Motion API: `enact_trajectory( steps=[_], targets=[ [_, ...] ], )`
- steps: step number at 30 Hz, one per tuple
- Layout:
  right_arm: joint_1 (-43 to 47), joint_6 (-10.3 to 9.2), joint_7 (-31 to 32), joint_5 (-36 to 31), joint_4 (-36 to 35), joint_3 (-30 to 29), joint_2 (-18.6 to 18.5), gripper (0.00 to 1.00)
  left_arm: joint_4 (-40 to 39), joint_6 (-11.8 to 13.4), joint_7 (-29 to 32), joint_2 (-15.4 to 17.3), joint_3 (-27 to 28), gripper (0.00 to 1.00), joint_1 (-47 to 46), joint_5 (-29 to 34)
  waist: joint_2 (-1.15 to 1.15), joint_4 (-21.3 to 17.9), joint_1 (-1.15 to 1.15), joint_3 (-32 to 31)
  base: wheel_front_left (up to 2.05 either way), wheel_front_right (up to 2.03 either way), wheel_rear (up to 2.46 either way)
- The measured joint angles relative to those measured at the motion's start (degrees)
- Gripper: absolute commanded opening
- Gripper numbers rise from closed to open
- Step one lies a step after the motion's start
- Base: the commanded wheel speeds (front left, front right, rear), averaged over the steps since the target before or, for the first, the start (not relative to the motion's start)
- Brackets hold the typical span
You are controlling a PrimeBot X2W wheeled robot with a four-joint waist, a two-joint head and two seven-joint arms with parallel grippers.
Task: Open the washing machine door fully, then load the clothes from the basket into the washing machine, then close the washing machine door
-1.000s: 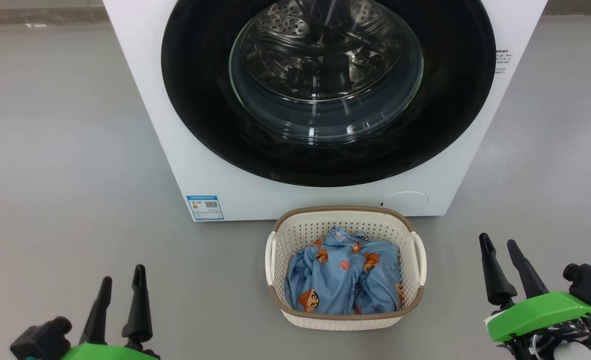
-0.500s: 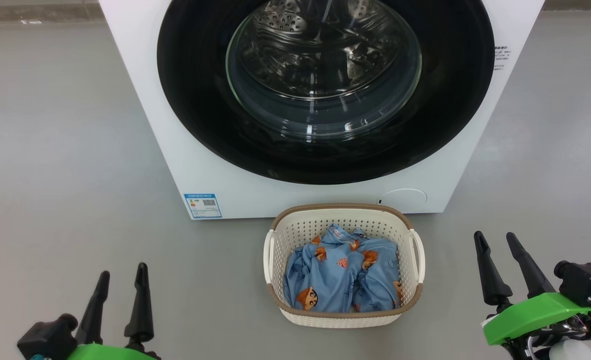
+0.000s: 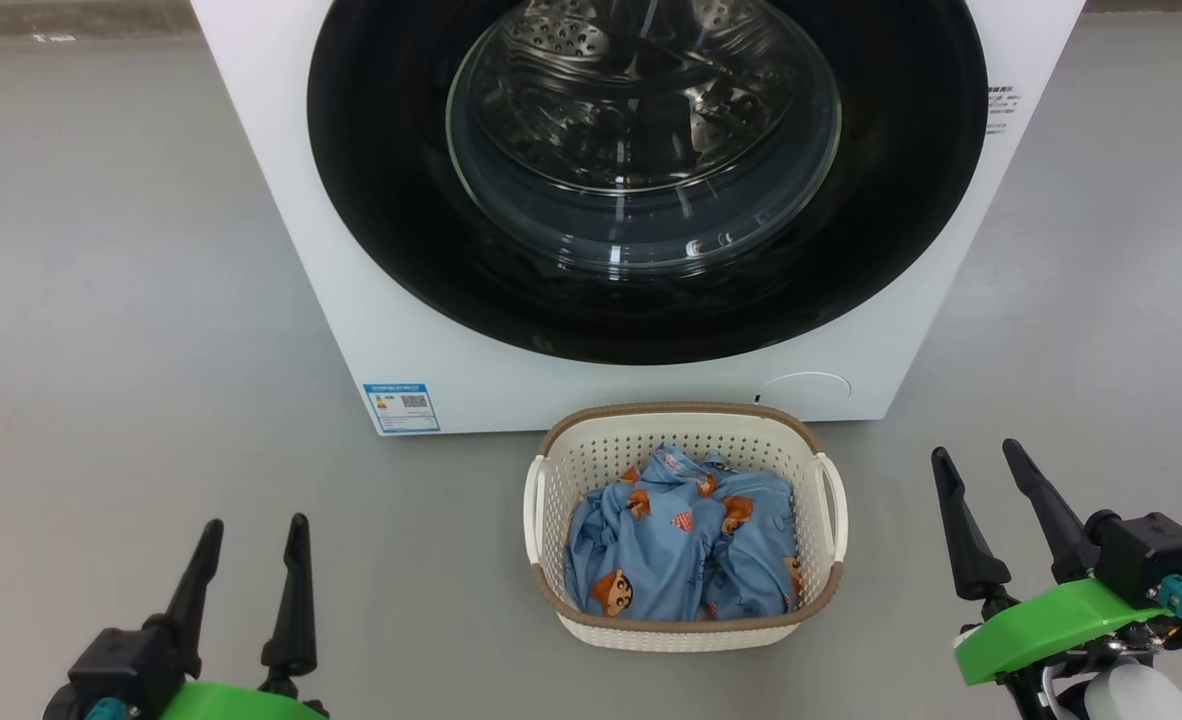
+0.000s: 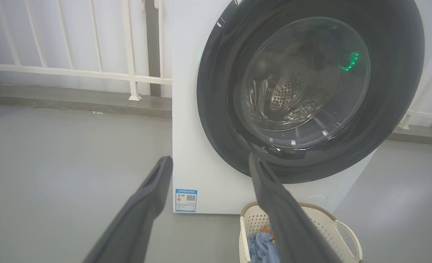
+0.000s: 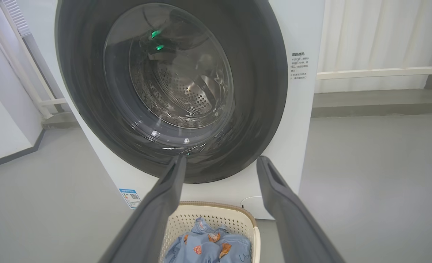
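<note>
head view looking down at a white front-loading washing machine (image 3: 281,200) on a grey floor (image 3: 101,300). washing machine door (image 3: 391,250) shut: a wide glossy black ring around a bulging glass window, steel drum visible through it. round, so no long axis to line up with. no handle or catch to be made out on the ring, hinge side unclear.

just in front of the machine, near its base but apart from it: cream basket (image 3: 686,418) with a brown rim and a white handle on each side. inside, the clothes (image 3: 676,550), crumpled light blue fabric with orange-brown cartoon figures, none yet in the drum.

left gripper (image 3: 256,522) at lower left, fingers spread wide, holding nothing. right gripper (image 3: 976,449) at lower right, fingers likewise wide and empty, tips a little further forward. both pointing toward the machine, well apart from the door, basket between them.

door ahead of and above both pairs of fingers. judged first step: opening it. right arm probably slightly nearer. basket directly below the door's lower edge, likely in the way of a low, straight reach. blue label (image 3: 401,407) low on the front's left, round flap (image 3: 804,390) low on its right. white railing (image 4: 91,73) behind.
</note>
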Motion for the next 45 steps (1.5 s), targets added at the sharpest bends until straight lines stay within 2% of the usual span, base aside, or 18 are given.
enact_trajectory(
  steps=[8,21,36,45],
  targets=[
    [0.02,0.00,-1.40,-4.76,-0.25,-1.53,-0.04,1.00,1.11,-0.01,-1.19,0.01,0.25,1.00,-0.08,4.36,0.00,-0.31,0.00,-0.02,0.00,0.00,0.00],
    [0.70,0.00,-1.41,-5.20,-0.66,-5.10,1.47,1.00,4.31,-0.01,-1.27,-0.29,2.78,1.00,-1.11,3.48,0.00,-0.50,0.00,-0.17,0.00,0.00,0.00],
    [0.70,0.00,-1.41,-5.24,-0.96,-5.38,1.98,1.00,5.25,0.53,-1.27,-0.41,3.56,1.00,-1.22,6.36,0.00,-1.01,0.00,0.07,0.01,0.04,-0.05],
    [0.70,0.00,-1.41,-5.24,-1.25,-5.50,2.26,1.00,5.25,0.58,-1.27,-0.42,4.27,1.00,-1.25,7.46,0.00,-1.17,0.00,0.46,0.59,0.59,-1.19]
  ],
)
